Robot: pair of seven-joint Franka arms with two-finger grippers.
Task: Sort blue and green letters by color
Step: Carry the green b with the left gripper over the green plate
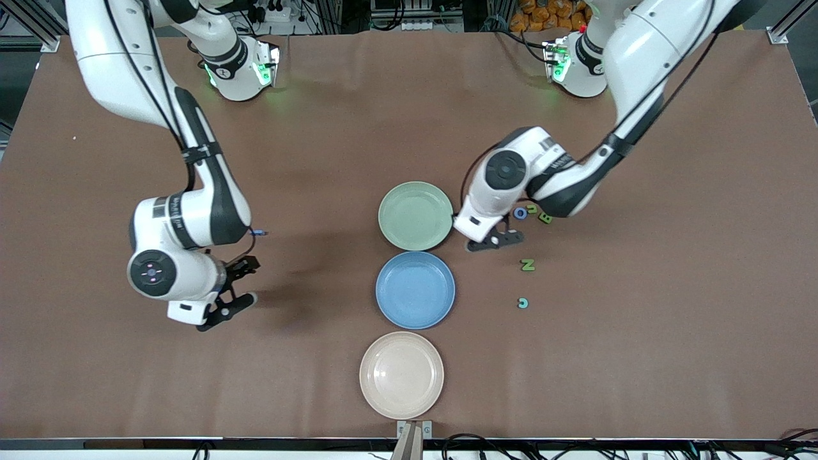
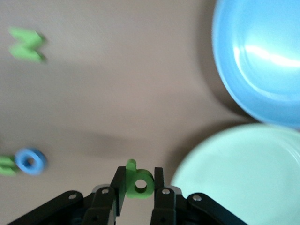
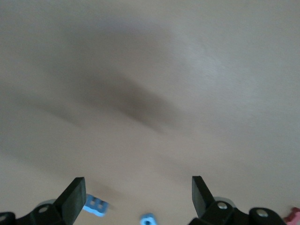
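Currently left gripper (image 2: 139, 187) is clamped on green letter (image 2: 138, 182) beside green plate (image 2: 243, 173); light, rigid, likely slippery, best pinched across flat faces. Right gripper (image 3: 138, 194) moves, jaws apart.

Three plates in a row on the brown table (image 1: 96, 396) — green plate (image 1: 415, 215), blue plate (image 1: 415, 289), beige plate (image 1: 401, 375).
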